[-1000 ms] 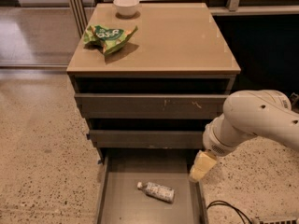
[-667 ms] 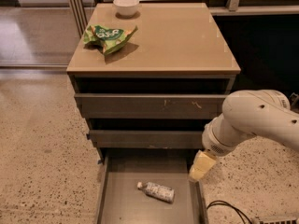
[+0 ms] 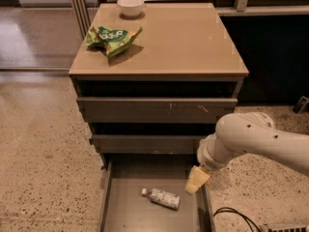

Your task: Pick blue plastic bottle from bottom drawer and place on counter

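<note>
The bottom drawer (image 3: pixel 126 212) is pulled out, closest of all. The blue plastic bottle (image 3: pixel 161 198) lies on its side on the drawer floor, a bit right of the middle, with its white cap pointing left. My hand (image 3: pixel 197 179) hangs over the right edge of the drawer, near the bottle but not touching it. I cannot tell if it is open or closed. My white arm (image 3: pixel 251 139) comes in from the right. Behind it are two thinner drawers (image 3: pixel 154 109), each pulled out a little. On the tan worktop (image 3: pixel 188 42) lie a green snack bag (image 3: pixel 113 38) on the left and a white bowl (image 3: pixel 131 6) at the back.
</note>
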Tool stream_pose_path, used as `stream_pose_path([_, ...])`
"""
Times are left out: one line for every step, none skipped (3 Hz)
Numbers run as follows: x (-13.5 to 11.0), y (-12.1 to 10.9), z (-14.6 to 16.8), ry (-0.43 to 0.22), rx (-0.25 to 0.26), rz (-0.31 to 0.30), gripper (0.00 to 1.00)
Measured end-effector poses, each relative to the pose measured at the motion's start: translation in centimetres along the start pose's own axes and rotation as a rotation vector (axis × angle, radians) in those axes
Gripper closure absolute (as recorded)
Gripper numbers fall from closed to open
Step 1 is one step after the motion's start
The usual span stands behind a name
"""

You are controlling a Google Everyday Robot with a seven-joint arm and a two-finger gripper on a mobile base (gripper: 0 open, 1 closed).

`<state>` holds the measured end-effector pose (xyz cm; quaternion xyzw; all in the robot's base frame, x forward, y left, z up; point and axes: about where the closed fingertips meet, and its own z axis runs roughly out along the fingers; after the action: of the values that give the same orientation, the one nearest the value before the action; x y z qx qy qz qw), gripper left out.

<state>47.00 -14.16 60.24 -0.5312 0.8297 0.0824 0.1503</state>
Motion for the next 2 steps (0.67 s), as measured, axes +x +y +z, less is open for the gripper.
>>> stream_pose_path([-0.9, 0.5, 4.8, -0.037, -0.038, -0.036, 0.0])
stream_pose_path([-0.5, 1.7, 9.3, -0.102, -0.109, -0.041, 0.0])
